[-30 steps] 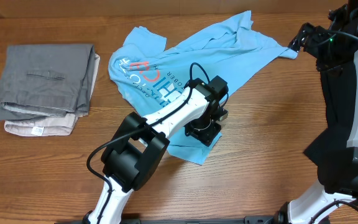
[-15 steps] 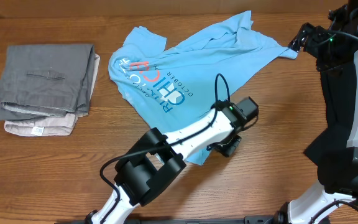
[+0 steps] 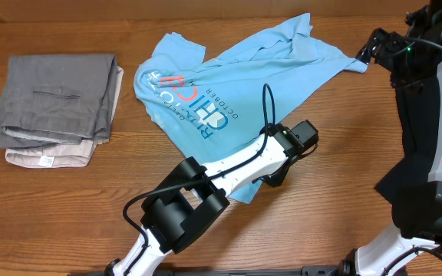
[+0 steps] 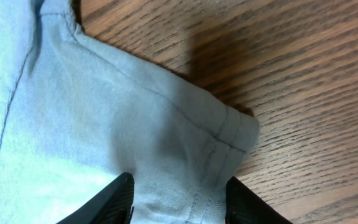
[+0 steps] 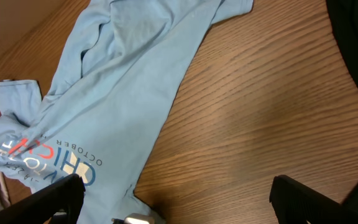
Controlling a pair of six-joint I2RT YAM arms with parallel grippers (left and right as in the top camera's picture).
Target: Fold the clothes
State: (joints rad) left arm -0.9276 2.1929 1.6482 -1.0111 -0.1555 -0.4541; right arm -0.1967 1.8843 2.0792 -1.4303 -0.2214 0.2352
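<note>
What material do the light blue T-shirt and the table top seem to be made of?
The light blue T-shirt looks like soft knit cotton jersey with a matte finish: the left wrist view shows a fine knit texture and a stitched double hem. The table appears to be brown wood or a wood-grain laminate with a slight sheen; I cannot tell which.

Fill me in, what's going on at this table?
The left tool is open, straddling a hemmed corner of the light blue T-shirt, not yet pinching it. The shirt lies crumpled and unfolded on the table, lettering up. The right tool hangs open, holding nothing. A folded gray stack sits apart from the shirt.
</note>
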